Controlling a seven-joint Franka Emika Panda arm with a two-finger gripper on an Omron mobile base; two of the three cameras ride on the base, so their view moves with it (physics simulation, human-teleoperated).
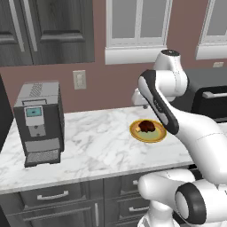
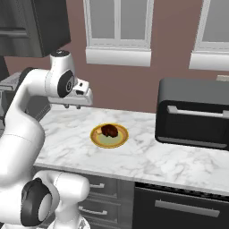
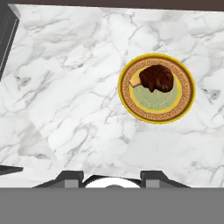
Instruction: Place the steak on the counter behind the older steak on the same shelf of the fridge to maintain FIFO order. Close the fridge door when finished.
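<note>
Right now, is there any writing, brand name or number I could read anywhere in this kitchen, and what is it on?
None can be read.
The coffee machine has a small blue screen, but nothing on it is legible.
The plate under the steak bears a patterned rim, not letters.
The black appliance shows no label.
</note>
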